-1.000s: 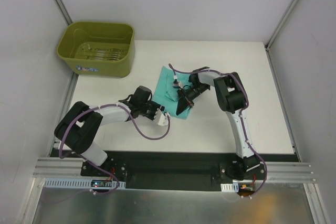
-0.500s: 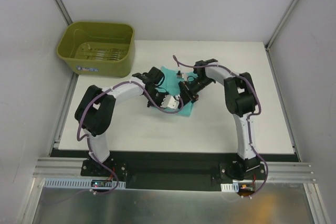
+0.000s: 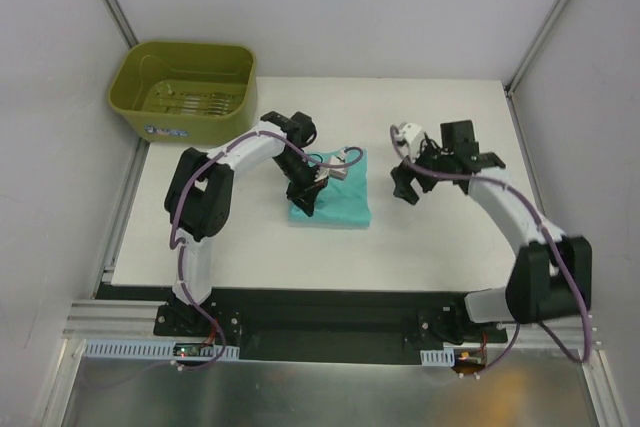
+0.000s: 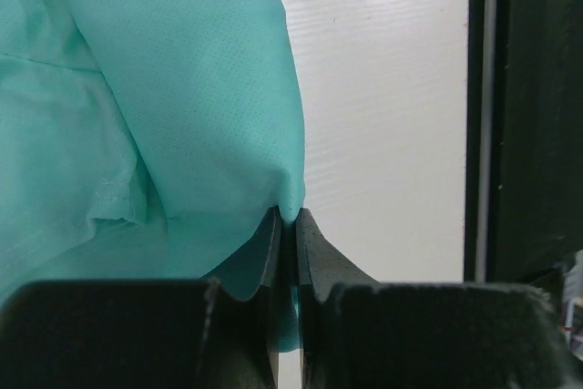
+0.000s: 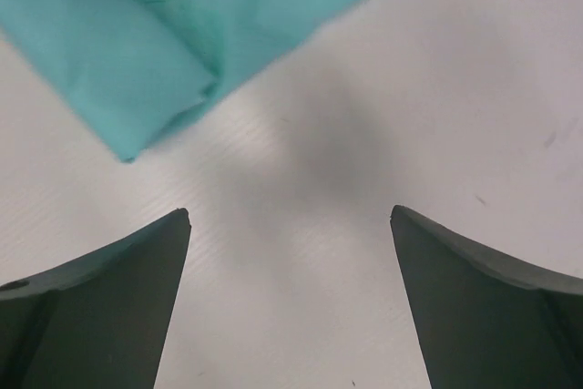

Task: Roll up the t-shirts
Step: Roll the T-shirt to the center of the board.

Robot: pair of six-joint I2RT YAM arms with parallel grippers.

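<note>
— Left gripper (image 4: pixel 290 216) is pinched shut on a thin lip of the shirt (image 3: pixel 340 209). The shirt lies folded mid-table, well apart from the tub (image 3: pixel 185 87).

— And the right gripper (image 5: pixel 290 216)?

— Spread wide over bare table (image 3: pixel 440 237), near the shirt's right edge, holding nothing.

— What could go wrong?

— The bite looks slim to me. Only a sliver of soft fabric sits between the jaws, so a quick pull could slip it free. It could also drag the whole bundle instead of turning it over. With the other side unanchored, the roll may run crooked or the folds may open.

— Do the views differ?

— The left wrist view shows the jaws closed on fabric, which the arm hides from above. Only the top view gives both arms and the shirt's full outline. The right wrist view adds a doubled-over corner of the shirt.
</note>
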